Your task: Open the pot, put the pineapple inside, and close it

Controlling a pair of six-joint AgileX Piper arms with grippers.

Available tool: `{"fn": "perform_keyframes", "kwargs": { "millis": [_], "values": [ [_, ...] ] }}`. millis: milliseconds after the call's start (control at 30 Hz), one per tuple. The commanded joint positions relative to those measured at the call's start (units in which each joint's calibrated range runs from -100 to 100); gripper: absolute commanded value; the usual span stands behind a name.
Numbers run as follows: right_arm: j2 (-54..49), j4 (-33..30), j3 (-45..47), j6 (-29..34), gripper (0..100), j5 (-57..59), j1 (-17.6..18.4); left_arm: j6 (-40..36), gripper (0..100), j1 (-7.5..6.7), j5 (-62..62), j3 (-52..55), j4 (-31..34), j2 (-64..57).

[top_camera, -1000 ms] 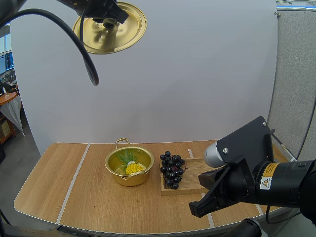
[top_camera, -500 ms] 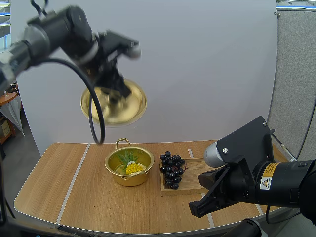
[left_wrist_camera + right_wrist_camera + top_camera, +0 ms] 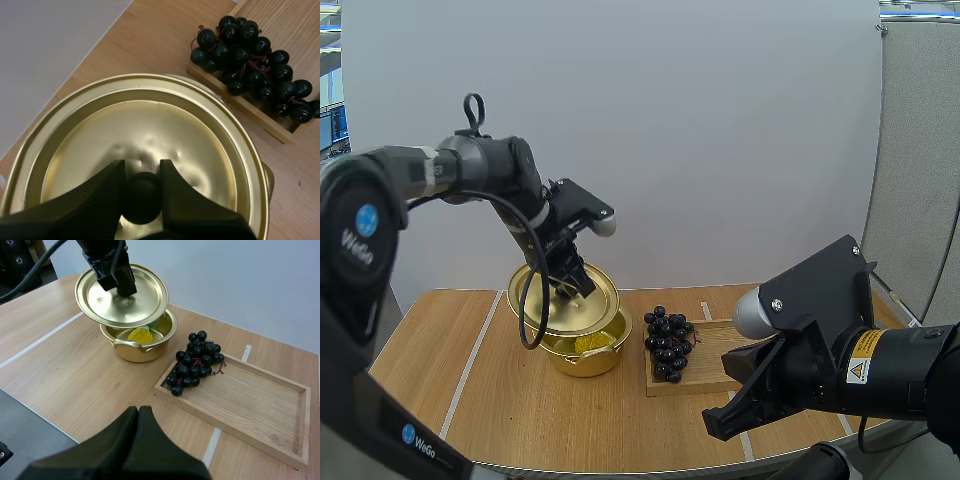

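Left gripper [image 3: 141, 169] was clamped on the lid's [image 3: 150, 125] knob [image 3: 142, 197] — lid hung tilted beneath it, over the pot [image 3: 142, 349], not seated. Pineapple [image 3: 139, 335] sat inside the pot under that gripper. Right gripper [image 3: 139, 412] had fingers together — pot well ahead of it.

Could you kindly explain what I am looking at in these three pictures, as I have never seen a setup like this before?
These are two robot arms at a wooden table. One picture looks down from behind them; the other two come from cameras on each arm's wrist. The left gripper pinches the black knob of a gold lid, holding it just above the open pot, which contains a small pineapple. Beside the pot, grapes lie at one end of a wooden tray. The right gripper is shut, holding nothing, near the table's front edge.
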Motion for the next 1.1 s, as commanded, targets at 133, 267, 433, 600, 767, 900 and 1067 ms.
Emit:
{"fn": "perform_keyframes", "kwargs": {
  "millis": [133,267,433,600,767,900,1067],
  "values": [
    [-0.5,-0.3,0.2,0.2,0,-0.7,-0.2,4.3,0,-0.07,-6.7,0.2,-7.5,5.0],
    [-0.5,-0.3,0.2,0.2,0,-0.7,-0.2,5.2,0,-0.07,-7.2,0.2,-7.5,7.2],
    [-0.5,-0.3,0.2,0.2,0,-0.7,-0.2,5.7,0,-0.07,-9.9,0.2,-7.5,10.2],
    [-0.5,-0.3,0.2,0.2,0,-0.7,-0.2,6.0,0,-0.07,-9.9,0.2,-7.5,11.8],
    [-0.5,-0.3,0.2,0.2,0,-0.7,-0.2,6.2,0,0.97,-9.1,0.2,-7.5,13.3],
    [-0.5,-0.3,0.2,0.2,0,-0.7,-0.2,6.4,0,2.71,-7.1,0.4,-7.8,14.6],
    [-0.5,-0.3,0.2,0.2,0,-0.7,-0.2,11.2,0,3.91,-2.5,0.4,-14.6,15.2]
  ]
}}
